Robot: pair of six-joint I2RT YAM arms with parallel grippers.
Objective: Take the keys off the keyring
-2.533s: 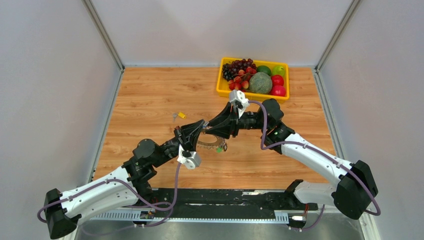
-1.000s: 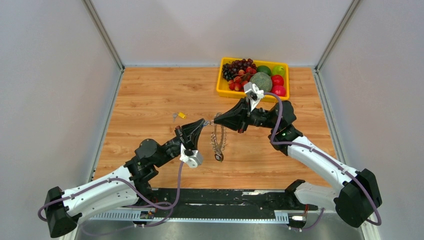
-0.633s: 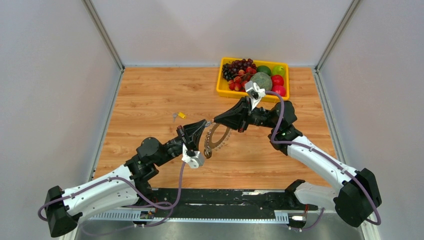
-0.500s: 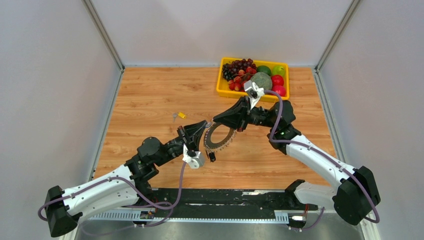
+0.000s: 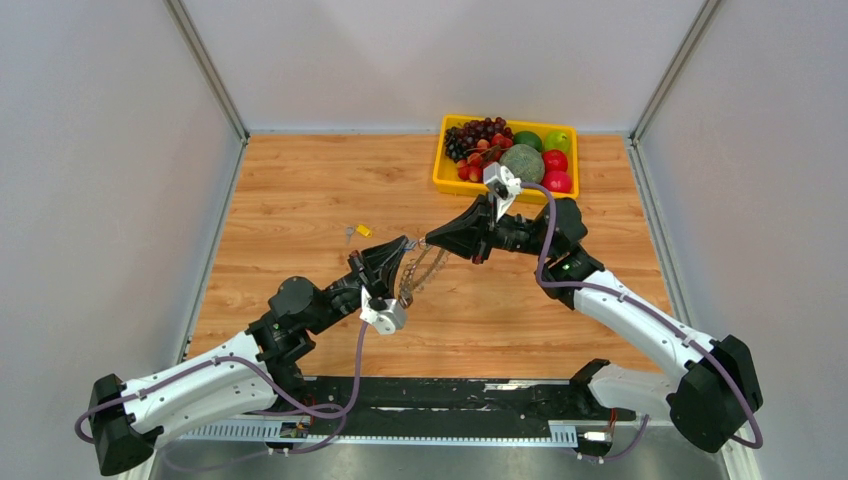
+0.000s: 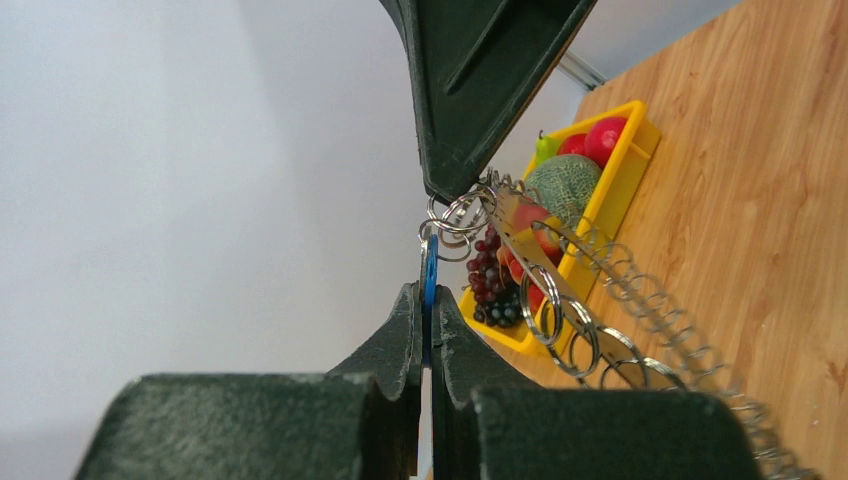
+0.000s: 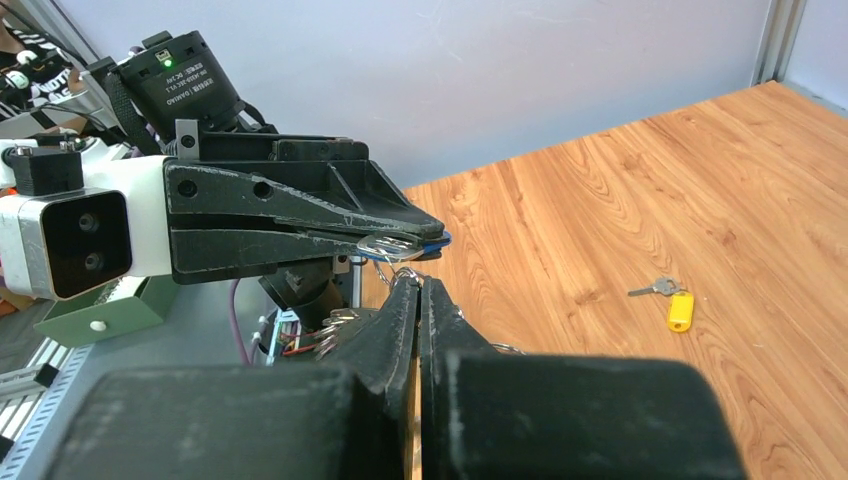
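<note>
Fingers (image 6: 400, 335) of the left gripper (image 5: 402, 246) are clenched flat on the blue key (image 6: 429, 272); the right gripper (image 7: 420, 287) is pinched shut on the keyring (image 5: 418, 274) at its looped rim, ring hanging tilted in the air between both arms, above the table (image 5: 300, 190). One yellow key (image 5: 363, 231) lies loose on the wood, well apart. Judgement: blue key looks attached yet, so draw the two grips apart slowly along the key's length, both pinches firm, or the thin head may slip.

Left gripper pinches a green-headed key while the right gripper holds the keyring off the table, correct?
Not green: the left wrist view shows the left gripper pinching a blue-headed key. The right gripper holds the keyring aloft.
</note>
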